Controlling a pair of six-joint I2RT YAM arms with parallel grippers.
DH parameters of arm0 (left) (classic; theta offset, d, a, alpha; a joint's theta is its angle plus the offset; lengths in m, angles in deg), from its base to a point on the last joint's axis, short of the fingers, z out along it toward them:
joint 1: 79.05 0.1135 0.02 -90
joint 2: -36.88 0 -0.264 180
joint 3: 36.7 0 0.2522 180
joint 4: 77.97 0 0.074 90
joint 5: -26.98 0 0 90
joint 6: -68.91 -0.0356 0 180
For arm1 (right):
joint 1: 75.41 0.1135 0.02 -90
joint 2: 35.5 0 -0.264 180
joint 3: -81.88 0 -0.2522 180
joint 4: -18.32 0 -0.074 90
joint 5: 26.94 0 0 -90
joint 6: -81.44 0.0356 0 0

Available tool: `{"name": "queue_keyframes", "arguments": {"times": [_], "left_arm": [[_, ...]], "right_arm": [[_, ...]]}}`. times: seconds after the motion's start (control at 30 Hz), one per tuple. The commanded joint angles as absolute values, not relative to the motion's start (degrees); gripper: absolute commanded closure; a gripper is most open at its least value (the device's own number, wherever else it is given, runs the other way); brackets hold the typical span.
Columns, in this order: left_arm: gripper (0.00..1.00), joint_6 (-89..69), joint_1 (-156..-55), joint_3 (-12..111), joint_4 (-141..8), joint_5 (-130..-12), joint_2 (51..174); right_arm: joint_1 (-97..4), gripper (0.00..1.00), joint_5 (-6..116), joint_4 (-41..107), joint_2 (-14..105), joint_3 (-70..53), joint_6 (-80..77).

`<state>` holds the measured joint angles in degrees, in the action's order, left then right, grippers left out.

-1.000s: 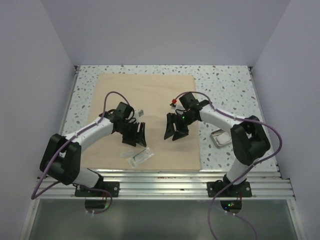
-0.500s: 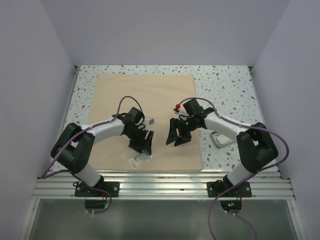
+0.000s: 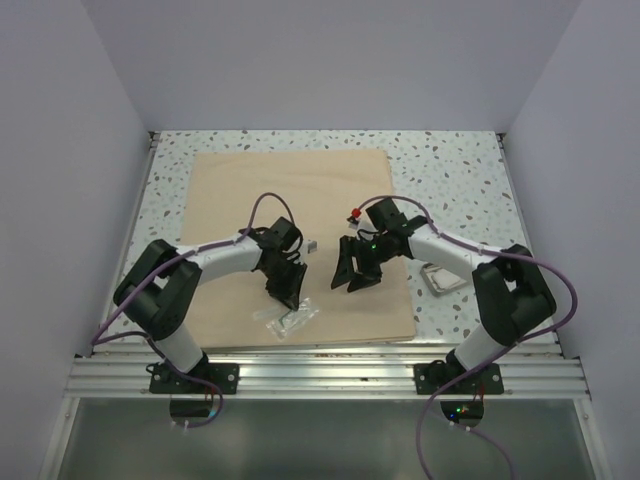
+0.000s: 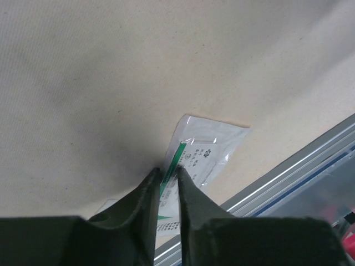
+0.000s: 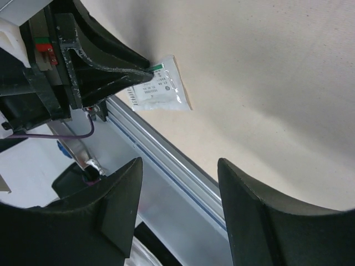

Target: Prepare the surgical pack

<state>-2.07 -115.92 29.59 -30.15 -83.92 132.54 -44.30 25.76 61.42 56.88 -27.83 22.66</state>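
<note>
Packing is just beginning: with the surgical pack (image 3: 300, 190) lying unfolded, the left tool (image 4: 168, 169) is pinching the clear pouch (image 4: 213, 147) while the right tool (image 3: 350, 280) is hovering open.

Small print on clear pouch (image 4: 213, 147): too blurred to read.

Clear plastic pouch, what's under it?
The tan cloth wrap, spread flat. The left end effector grips the pouch by one long side, hiding the cloth beneath that spot.
</note>
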Motion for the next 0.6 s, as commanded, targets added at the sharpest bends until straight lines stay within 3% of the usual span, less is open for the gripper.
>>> {"name": "queue_keyframes", "arguments": {"times": [0.0,0.13,0.57], "left_arm": [[0.82,-3.0,-116.7,30.1,-31.0,-79.7,135.2],[1.0,-3.6,-116.7,30.5,-30.7,-79.4,134.9],[1.0,-4.8,-116.6,31.5,-30.5,-77.5,135.9]], "right_arm": [[-44.2,0.4,22.5,57.9,57.9,-27.9,24.6],[-44.0,0.4,17.3,52.1,59.9,-29.4,25.4],[-41.1,0.43,14.8,36.5,68.5,-34.3,32.5]]}}
